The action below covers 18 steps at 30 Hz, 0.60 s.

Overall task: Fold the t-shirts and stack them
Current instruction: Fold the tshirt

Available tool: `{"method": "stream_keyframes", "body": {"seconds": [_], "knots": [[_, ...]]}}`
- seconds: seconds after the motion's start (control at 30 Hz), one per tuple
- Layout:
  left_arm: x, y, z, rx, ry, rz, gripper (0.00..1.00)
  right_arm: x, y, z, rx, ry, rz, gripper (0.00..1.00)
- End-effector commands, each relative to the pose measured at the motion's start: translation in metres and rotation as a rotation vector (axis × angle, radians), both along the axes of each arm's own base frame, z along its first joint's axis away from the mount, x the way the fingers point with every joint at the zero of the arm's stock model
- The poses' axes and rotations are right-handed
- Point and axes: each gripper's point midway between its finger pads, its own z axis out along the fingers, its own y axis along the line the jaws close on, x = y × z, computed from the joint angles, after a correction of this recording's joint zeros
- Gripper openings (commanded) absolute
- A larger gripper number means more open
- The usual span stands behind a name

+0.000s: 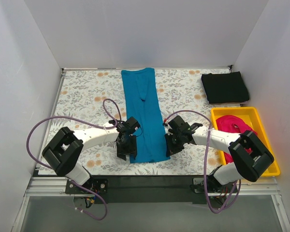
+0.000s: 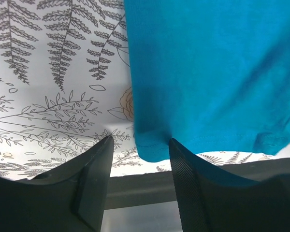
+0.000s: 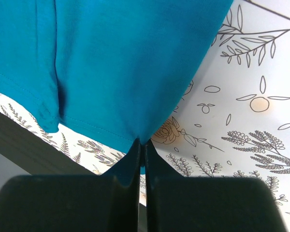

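The teal-blue t-shirt (image 1: pixel 142 113) lies as a long narrow strip down the middle of the floral table. My left gripper (image 1: pixel 126 152) stands at its near left corner. In the left wrist view that corner (image 2: pixel 154 145) sits between the jaws of the left gripper (image 2: pixel 140 140), which stand apart. My right gripper (image 1: pixel 172 146) is at the near right corner. In the right wrist view the right gripper (image 3: pixel 141 141) is shut on the hem of the teal shirt (image 3: pixel 125 58). The black t-shirt (image 1: pixel 224 87) lies folded at the back right. The magenta-pink one (image 1: pixel 234 124) is bunched in the tray.
The yellow tray (image 1: pixel 271 164) sits at the right edge, close to the right arm. The table's near edge (image 2: pixel 135 186) runs just in front of both grippers. White walls close in the left, back and right sides. Purple cables loop over both arms.
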Motion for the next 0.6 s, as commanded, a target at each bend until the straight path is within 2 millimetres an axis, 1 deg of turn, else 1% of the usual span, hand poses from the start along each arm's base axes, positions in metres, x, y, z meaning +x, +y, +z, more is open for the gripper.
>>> {"method": "stream_keyframes", "body": {"seconds": [0.0,0.13,0.2,0.27,0.33,0.37,0.43,0.47,0.53,0.57], "knots": [[-0.011,0.001,-0.004,0.008,0.037,-0.009,0.46,-0.005,-0.005,-0.003,-0.035,0.021,0.018,0.01],[-0.016,0.002,-0.01,0.027,0.049,-0.021,0.43,-0.005,-0.005,-0.003,-0.034,0.022,0.018,0.01],[-0.017,0.004,-0.014,0.046,0.047,-0.026,0.37,-0.005,-0.004,-0.003,-0.034,0.024,0.019,0.01],[-0.017,0.004,-0.015,0.05,0.049,-0.029,0.26,-0.005,-0.004,-0.003,-0.033,0.025,0.019,0.01],[-0.018,0.003,-0.015,0.047,0.052,-0.034,0.13,-0.006,-0.004,-0.003,-0.032,0.029,0.021,0.01],[-0.02,0.004,-0.014,0.047,0.056,-0.034,0.01,-0.007,-0.004,0.0,-0.029,0.029,0.026,0.01],[-0.02,0.001,-0.009,0.026,0.052,-0.029,0.0,-0.004,-0.002,0.005,-0.023,0.018,0.029,0.01],[-0.019,0.0,-0.007,0.016,0.043,-0.028,0.0,-0.003,-0.004,0.006,-0.041,0.013,0.025,0.01],[-0.011,-0.004,0.0,-0.004,0.004,-0.025,0.0,0.005,-0.004,0.01,-0.055,-0.009,0.033,0.01],[-0.003,-0.003,0.002,0.006,-0.024,-0.03,0.0,0.013,-0.002,0.017,-0.065,-0.029,0.032,0.01]]}}
